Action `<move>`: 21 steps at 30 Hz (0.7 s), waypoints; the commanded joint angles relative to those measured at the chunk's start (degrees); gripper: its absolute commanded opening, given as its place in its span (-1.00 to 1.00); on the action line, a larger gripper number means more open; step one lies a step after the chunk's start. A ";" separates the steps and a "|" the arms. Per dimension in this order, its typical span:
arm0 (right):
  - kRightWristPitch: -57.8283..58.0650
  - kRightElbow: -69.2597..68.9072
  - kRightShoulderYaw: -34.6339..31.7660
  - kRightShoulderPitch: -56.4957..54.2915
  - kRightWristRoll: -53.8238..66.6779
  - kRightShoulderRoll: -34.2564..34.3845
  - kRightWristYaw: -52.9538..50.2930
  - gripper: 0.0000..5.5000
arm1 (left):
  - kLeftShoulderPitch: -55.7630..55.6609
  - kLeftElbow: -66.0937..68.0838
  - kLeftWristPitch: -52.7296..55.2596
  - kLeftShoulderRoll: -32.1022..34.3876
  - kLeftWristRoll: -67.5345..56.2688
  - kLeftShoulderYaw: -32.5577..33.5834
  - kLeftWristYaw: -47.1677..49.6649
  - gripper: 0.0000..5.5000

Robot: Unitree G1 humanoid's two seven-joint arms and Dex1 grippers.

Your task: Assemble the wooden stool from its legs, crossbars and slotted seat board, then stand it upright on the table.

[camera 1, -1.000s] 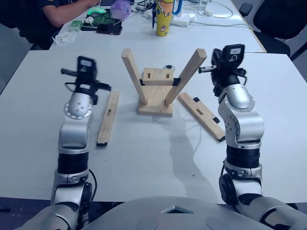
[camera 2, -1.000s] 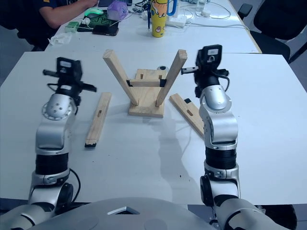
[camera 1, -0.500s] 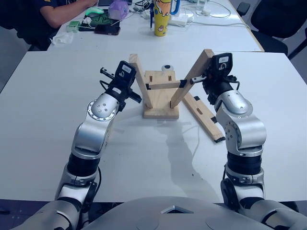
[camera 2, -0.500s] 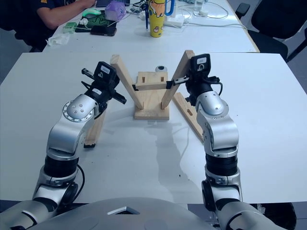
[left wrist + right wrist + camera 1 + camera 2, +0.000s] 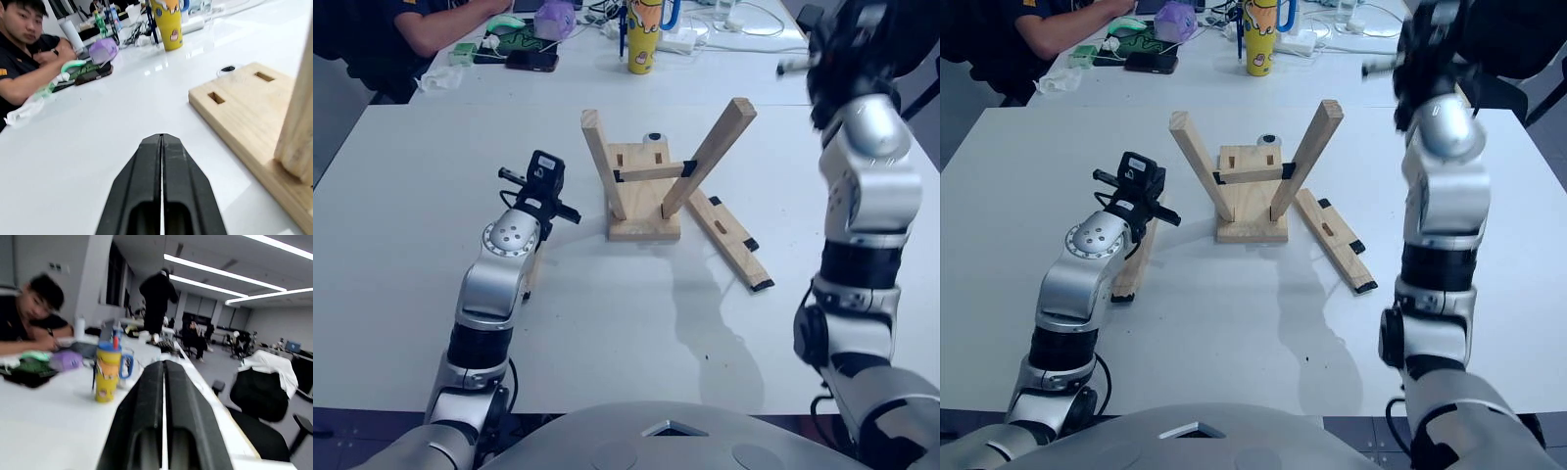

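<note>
The left gripper sits low over the white table, just left of the stool parts. Its two black fingers are pressed flat together with nothing between them. Under that forearm a loose leg lies flat on the table, running toward the robot and partly hidden by the arm.

In the middle, the slotted seat board lies flat on the table. The left wrist view shows two rectangular slots open on its top face. Two legs stand in the board and splay outward: the left leg leans left and the right leg leans right. A short crossbar spans between them partway up. A small round dark object, too small to identify, sits just behind the board.

Beside the board's right edge a second loose leg lies flat, angled toward the robot's right.

The right gripper is held high, well apart from the stool, out toward the far desk where a yellow cup stands. Its fingers meet along one thin seam and hold nothing.
</note>
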 commanded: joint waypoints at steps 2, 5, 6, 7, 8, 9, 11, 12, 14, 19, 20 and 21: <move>2.39 2.48 -7.40 -19.14 15.43 2.10 5.03 -0.99 | 1.19 3.37 -2.91 -1.14 0.48 0.80 1.51 -1.00; 11.15 -0.24 -9.46 -17.21 22.59 2.47 4.68 -0.99 | 1.13 4.19 -3.71 -1.54 0.25 1.23 1.79 -1.00; 14.84 -0.99 -8.38 -13.76 23.16 2.50 4.39 -0.99 | 1.15 4.16 -3.82 -1.55 0.24 1.37 1.80 -1.00; 18.64 -1.80 -6.63 -9.18 23.39 2.64 4.19 -0.99 | 1.20 4.01 -3.88 -1.52 0.23 1.58 1.81 -1.00; 22.54 -2.64 -3.98 -3.49 23.07 2.80 3.97 -0.99 | 1.22 3.82 -3.90 -1.46 0.23 1.83 1.81 -1.00; 26.35 -3.30 -1.69 1.35 23.03 2.94 3.83 -0.99 | 1.23 3.68 -3.91 -1.41 0.23 2.05 1.81 -1.00; 31.09 -3.46 0.22 9.77 22.62 4.68 2.37 -0.99 | 0.96 3.70 -4.02 -1.48 0.25 2.19 1.82 -1.00; 30.93 -4.08 1.72 12.63 22.07 4.84 2.73 -0.99 | 0.86 3.76 -4.06 -1.53 0.26 2.24 1.85 -1.00; 32.15 -5.73 3.61 15.85 22.11 5.45 2.88 -0.99 | 0.82 3.77 -4.08 -1.64 0.27 2.34 1.86 -1.00; 23.04 -7.73 3.08 12.77 19.59 5.89 2.03 -0.99 | 0.27 4.64 -4.60 -1.52 0.11 2.40 1.34 -1.00; 20.96 -7.60 2.44 11.92 19.21 6.08 1.79 -0.99 | 0.26 4.64 -4.64 -1.53 0.11 2.40 1.32 -1.00; 19.22 -7.56 1.71 11.21 19.06 6.28 1.46 -0.99 | 0.23 4.61 -4.68 -1.58 0.04 2.43 1.28 -1.00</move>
